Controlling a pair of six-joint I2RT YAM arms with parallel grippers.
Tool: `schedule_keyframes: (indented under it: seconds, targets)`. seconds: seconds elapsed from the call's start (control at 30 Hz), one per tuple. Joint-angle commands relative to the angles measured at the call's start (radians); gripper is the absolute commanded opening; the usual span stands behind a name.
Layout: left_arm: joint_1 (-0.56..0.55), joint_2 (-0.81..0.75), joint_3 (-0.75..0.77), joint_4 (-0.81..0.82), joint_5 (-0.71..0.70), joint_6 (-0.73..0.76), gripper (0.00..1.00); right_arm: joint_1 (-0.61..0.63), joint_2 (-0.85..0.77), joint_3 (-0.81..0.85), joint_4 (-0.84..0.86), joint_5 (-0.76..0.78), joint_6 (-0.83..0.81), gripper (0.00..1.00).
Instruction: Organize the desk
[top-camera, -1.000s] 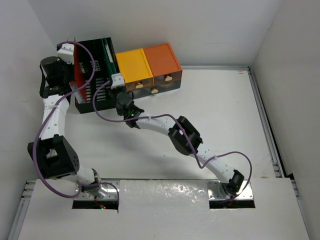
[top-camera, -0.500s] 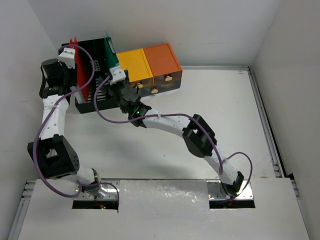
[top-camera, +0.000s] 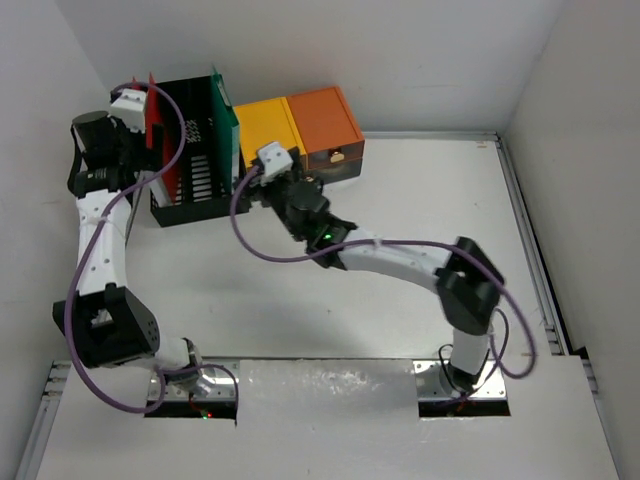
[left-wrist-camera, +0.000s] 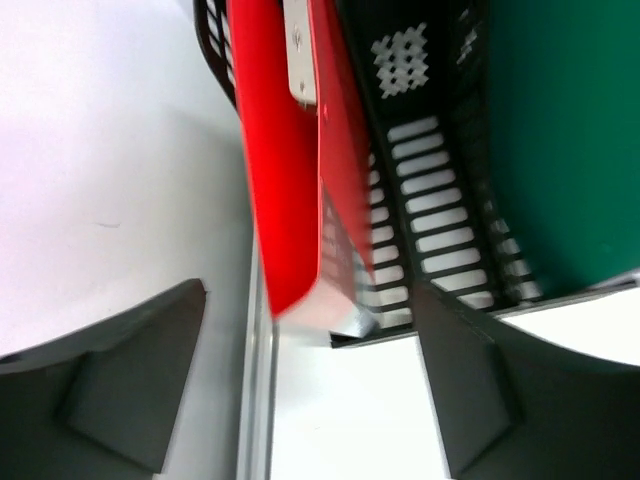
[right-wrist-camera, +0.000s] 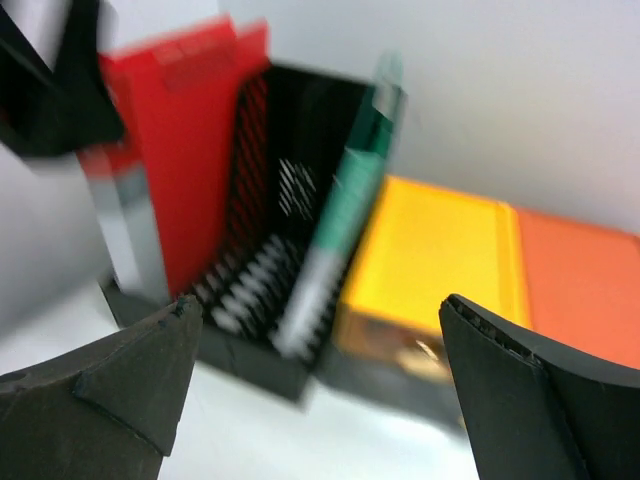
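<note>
On the white desk a black slotted file rack stands at the back left. A red folder stands upright at its left side and a green folder at its right side. My left gripper hangs open by the rack's left end. In the left wrist view the red folder is just beyond my open left gripper, with nothing between the fingers. My right gripper is open, a little in front of the rack, facing the green folder; my right gripper holds nothing.
A yellow drawer box and an orange one sit side by side right of the rack, against the back wall. White walls close in on the left, back and right. The desk's metal rim runs below my left gripper.
Both grippers have opened and let go of the folders, which now stand in the rack. The right arm has drawn back to the right, away from the rack.
</note>
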Motion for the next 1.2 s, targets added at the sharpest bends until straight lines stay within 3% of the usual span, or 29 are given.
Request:
schedule_keyframes:
  seconds: [0.0, 0.07, 0.13, 0.3, 0.43, 0.6, 0.73, 0.9, 1.03, 1.17]
  targets:
    - [0.012, -0.116, 0.071, -0.030, 0.075, -0.005, 0.85, -0.079, -0.266, -0.140, -0.183, -0.002, 0.019, 0.99]
    - [0.010, -0.174, 0.068, -0.065, 0.128, -0.008, 0.89, -0.150, -0.395, -0.208, -0.395, -0.060, 0.140, 0.99]
    - [0.012, -0.237, 0.060, -0.113, 0.186, -0.005, 0.89, -0.283, -0.471, -0.331, -0.494, -0.121, 0.269, 0.99]
    - [0.010, -0.361, -0.018, -0.252, 0.300, 0.094, 0.91, -0.496, -0.775, -0.760, -0.488, -0.122, 0.418, 0.99]
    - [0.012, -0.449, -0.171, -0.446, 0.368, 0.263, 0.91, -0.598, -0.966, -0.912, -0.545, -0.065, 0.405, 0.99]
    - [0.010, -0.526, -0.458, -0.484, 0.392, 0.426, 0.92, -0.623, -1.147, -1.043, -0.611, 0.062, 0.379, 0.99]
    - [0.012, -0.573, -0.612, -0.431, 0.375, 0.440, 0.95, -0.623, -1.190, -1.133, -0.605, 0.091, 0.392, 0.99]
    - [0.010, -0.590, -0.750, -0.279, 0.363, 0.345, 0.96, -0.623, -1.163, -1.150, -0.719, 0.152, 0.641, 0.99]
    - [0.010, -0.587, -0.787, -0.171, 0.290, 0.270, 0.96, -0.623, -1.141, -1.182, -0.818, 0.147, 0.658, 0.99]
    - [0.010, -0.572, -0.804, -0.116, 0.294, 0.253, 0.96, -0.621, -1.164, -1.227, -0.814, 0.141, 0.604, 0.99]
